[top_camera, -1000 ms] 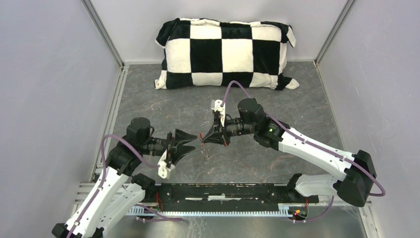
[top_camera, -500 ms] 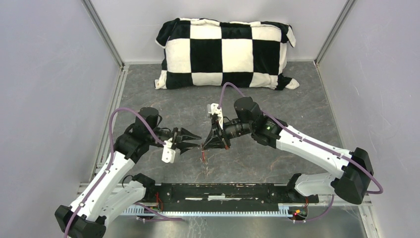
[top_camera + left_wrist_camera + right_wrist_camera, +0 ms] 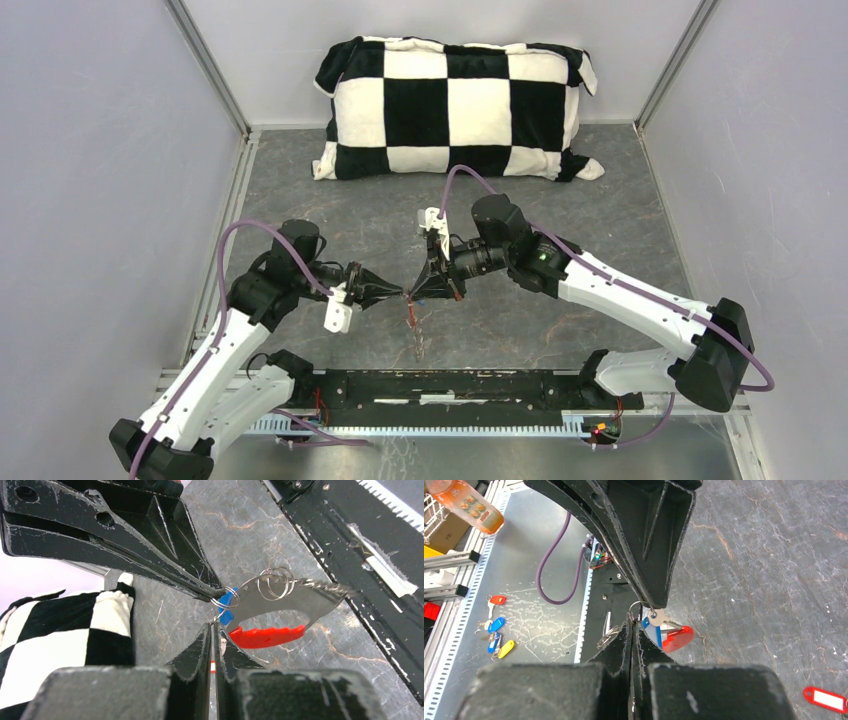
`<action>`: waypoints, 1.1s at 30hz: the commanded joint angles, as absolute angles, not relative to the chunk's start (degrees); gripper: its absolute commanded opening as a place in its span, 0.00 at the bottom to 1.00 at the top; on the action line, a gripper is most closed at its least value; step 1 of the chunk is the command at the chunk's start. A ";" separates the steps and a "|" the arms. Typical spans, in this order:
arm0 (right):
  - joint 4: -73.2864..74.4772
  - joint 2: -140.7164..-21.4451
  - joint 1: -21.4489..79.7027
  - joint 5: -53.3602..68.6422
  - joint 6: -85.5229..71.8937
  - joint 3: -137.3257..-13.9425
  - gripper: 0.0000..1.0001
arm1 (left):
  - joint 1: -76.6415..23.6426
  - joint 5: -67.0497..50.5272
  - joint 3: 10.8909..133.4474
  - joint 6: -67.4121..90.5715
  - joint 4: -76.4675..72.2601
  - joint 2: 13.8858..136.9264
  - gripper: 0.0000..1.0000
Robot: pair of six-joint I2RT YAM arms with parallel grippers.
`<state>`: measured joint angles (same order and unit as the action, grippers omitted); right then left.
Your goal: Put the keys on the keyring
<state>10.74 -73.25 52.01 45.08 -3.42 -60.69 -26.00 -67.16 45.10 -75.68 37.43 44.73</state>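
Note:
Both grippers meet tip to tip above the middle of the grey table. My left gripper (image 3: 398,292) is shut, its tips (image 3: 212,626) pinching the thin wire keyring (image 3: 224,598). My right gripper (image 3: 413,290) is shut on the same keyring (image 3: 638,607) from the other side. A small bunch hangs from the ring (image 3: 411,313): a silver key (image 3: 657,617), a blue tag (image 3: 652,630), a red tag (image 3: 677,637) and a flat silver piece with a red edge (image 3: 280,600). A loose red-and-white tag (image 3: 826,699) lies on the table below (image 3: 419,346).
A black-and-white chequered pillow (image 3: 455,105) lies at the back of the table. A black rail (image 3: 450,385) runs along the near edge. In the right wrist view, more keys with red, blue and yellow tags (image 3: 496,626) lie on the metal sheet beyond it.
My left gripper has stayed close to the right gripper's tip and gone from open to shut at the keyring. The right gripper has barely moved and held the ring.

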 commanded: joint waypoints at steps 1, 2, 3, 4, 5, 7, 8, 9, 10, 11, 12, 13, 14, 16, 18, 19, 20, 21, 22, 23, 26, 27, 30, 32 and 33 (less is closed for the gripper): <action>10.53 -73.15 51.76 40.82 -1.67 -64.37 0.00 | -26.02 -66.40 45.93 -79.51 38.55 43.55 0.08; 11.09 -73.15 51.55 40.39 -1.47 -64.58 0.00 | -26.07 -65.99 45.85 -80.06 38.52 43.25 0.05; 11.29 -73.13 51.50 40.06 -1.45 -64.62 0.00 | -26.02 -65.66 45.54 -80.72 38.50 42.86 0.03; 11.25 -73.02 51.50 39.68 -1.44 -64.61 0.00 | -26.02 -65.31 45.26 -81.37 38.54 42.38 0.02; 11.18 -72.88 51.42 39.37 -1.50 -64.61 0.00 | -26.02 -65.04 44.96 -82.02 38.53 41.96 0.02; 10.48 -72.61 51.22 38.87 -1.87 -64.44 0.00 | -26.02 -64.82 44.16 -83.01 38.50 41.07 0.02; 10.03 -72.48 51.14 38.56 -2.16 -64.28 0.00 | -26.02 -64.78 43.72 -83.45 38.50 40.60 0.02; 9.21 -72.29 51.06 38.39 -2.56 -64.10 0.00 | -26.04 -64.78 43.26 -83.91 38.51 40.24 0.02; 8.17 -72.04 51.06 38.09 -3.08 -63.65 0.00 | -26.03 -64.76 42.72 -84.45 38.53 39.83 0.02; 7.05 -71.84 51.06 37.83 -3.82 -63.26 0.00 | -26.02 -64.84 42.35 -84.99 38.50 39.53 0.02; 5.65 -71.57 51.06 37.59 -4.39 -62.74 0.00 | -26.06 -64.98 41.97 -85.46 38.50 39.13 0.02; 4.40 -71.35 51.08 37.19 -5.15 -62.25 0.00 | -26.02 -65.15 41.67 -85.93 38.50 38.92 0.02; 2.52 -71.08 51.06 36.84 -6.19 -61.44 0.00 | -26.02 -65.37 41.33 -86.33 38.54 38.65 0.02; -1.22 -70.60 51.04 36.10 -7.87 -59.95 0.00 | -26.02 -65.82 40.85 -86.65 38.50 38.50 0.03; -3.75 -70.45 51.06 35.92 -9.15 -58.86 0.00 | -26.02 -66.31 40.65 -86.21 38.63 38.50 0.07; -4.28 -70.50 51.04 36.09 -9.36 -58.65 0.00 | -26.02 -66.38 40.73 -85.96 38.59 38.50 0.10; -4.31 -70.59 51.11 36.29 -9.33 -58.62 0.00 | -26.02 -66.27 40.85 -85.65 38.60 38.42 0.13; -3.95 -70.58 51.08 36.46 -9.06 -58.54 0.00 | -26.02 -65.90 41.06 -85.35 38.59 38.34 0.16; -3.36 -70.48 51.05 36.41 -8.64 -58.54 0.00 | -26.02 -65.16 41.45 -84.94 38.60 38.26 0.20; -2.75 -70.42 51.06 36.30 -8.09 -58.53 0.00 | -26.02 -64.38 41.84 -84.39 38.59 38.24 0.23; -1.44 -69.85 51.06 36.15 -6.92 -58.32 0.00 | -26.02 -61.73 43.39 -77.09 36.04 37.81 0.22; -1.53 -69.48 51.06 36.01 -6.79 -57.97 0.00 | -26.02 -60.53 43.69 -71.74 33.11 37.37 0.22; -4.32 -68.20 51.06 35.90 -7.31 -55.48 0.00 | -26.02 -56.96 43.33 -56.64 24.73 35.47 0.23; -7.90 -67.07 51.06 35.86 -8.37 -52.97 0.00 | -26.02 -54.78 42.56 -47.16 18.50 34.20 0.26; -9.89 -66.63 51.04 35.98 -9.01 -51.69 0.00 | -26.03 -53.89 41.91 -42.56 15.44 33.77 0.29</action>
<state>-1.32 -69.87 51.16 36.32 -7.64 -55.18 -26.00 -58.41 41.01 -65.69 29.89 35.94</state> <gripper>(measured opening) 0.004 0.253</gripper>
